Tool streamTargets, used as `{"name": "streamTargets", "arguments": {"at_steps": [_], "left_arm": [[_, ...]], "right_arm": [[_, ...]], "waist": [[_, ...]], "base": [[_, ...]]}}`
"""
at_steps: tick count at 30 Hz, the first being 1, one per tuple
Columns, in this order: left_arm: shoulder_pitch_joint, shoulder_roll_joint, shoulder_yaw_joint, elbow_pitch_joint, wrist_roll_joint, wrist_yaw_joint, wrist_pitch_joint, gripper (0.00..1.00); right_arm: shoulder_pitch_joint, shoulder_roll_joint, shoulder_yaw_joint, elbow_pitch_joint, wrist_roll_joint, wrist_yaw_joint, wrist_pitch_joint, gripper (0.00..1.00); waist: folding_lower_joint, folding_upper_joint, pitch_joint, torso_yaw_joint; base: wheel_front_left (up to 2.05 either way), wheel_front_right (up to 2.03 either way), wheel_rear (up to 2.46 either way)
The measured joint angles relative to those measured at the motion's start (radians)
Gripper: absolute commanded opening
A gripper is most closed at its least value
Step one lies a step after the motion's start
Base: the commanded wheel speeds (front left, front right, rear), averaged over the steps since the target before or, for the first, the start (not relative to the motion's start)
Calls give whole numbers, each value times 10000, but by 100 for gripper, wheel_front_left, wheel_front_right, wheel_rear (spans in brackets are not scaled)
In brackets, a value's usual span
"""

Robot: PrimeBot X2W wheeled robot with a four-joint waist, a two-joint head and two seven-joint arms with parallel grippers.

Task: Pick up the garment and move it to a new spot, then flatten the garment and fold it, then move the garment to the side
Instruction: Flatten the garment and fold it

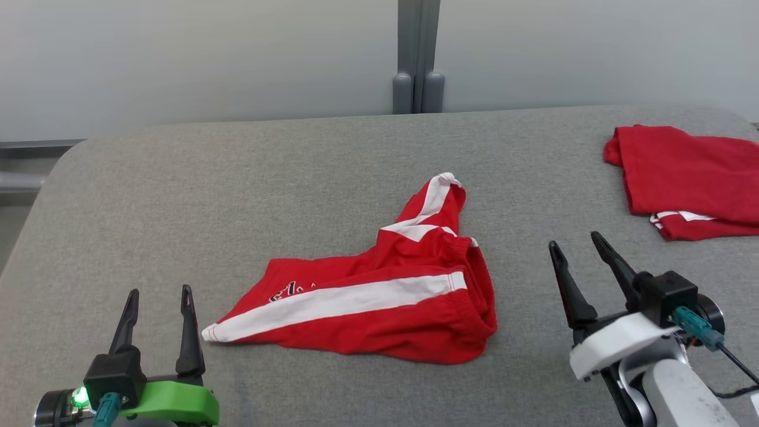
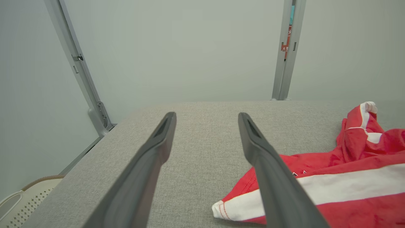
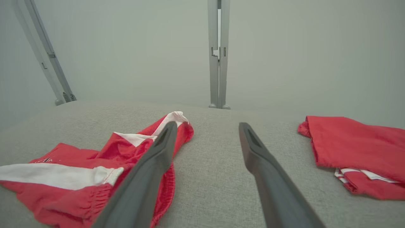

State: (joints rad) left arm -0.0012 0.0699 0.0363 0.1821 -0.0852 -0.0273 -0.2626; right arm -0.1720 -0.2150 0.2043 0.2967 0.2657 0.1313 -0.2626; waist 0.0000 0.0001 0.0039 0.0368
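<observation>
While left pincer and right pincer gape beside the garment, the left wrist view catches a basket.

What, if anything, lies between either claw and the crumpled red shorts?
Nothing visible does. The open left claw and open right claw flank the red shorts across bare table; the folded red garment lies aside, beyond the right claw.

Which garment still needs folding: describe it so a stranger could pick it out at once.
Start from the grey padded table. Near its middle lies a crumpled pair of red shorts. Unlike the folded red garment at the table's right edge, it sprawls open, with a broad white stripe along its side.
</observation>
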Motion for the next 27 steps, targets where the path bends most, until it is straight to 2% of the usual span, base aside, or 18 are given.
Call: {"name": "streamTargets", "arguments": {"at_steps": [5,10,17,27], "left_arm": [[122,21,123,-35,96,6,0,100],[132,19,109,90,173,-8,0,100],[134,17,98,209,276,-15,0,100],[134,82,219,230,301,6,0,100]], "right_arm": [[1097,98,-767,-575,-153,0,0,100],[1785,324,-1011,-1047,-251,0,73,100],[2410,798,-1313,-1662,-418,0,322,100],[2727,1106,-1453,-2387,-692,0,690,100]], "waist": [[0,0,-100,-357],[0,0,-151,-528],[0,0,-209,-447],[0,0,-285,-308]], "base": [[0,0,0],[0,0,0],[0,0,0],[0,0,0]]}}
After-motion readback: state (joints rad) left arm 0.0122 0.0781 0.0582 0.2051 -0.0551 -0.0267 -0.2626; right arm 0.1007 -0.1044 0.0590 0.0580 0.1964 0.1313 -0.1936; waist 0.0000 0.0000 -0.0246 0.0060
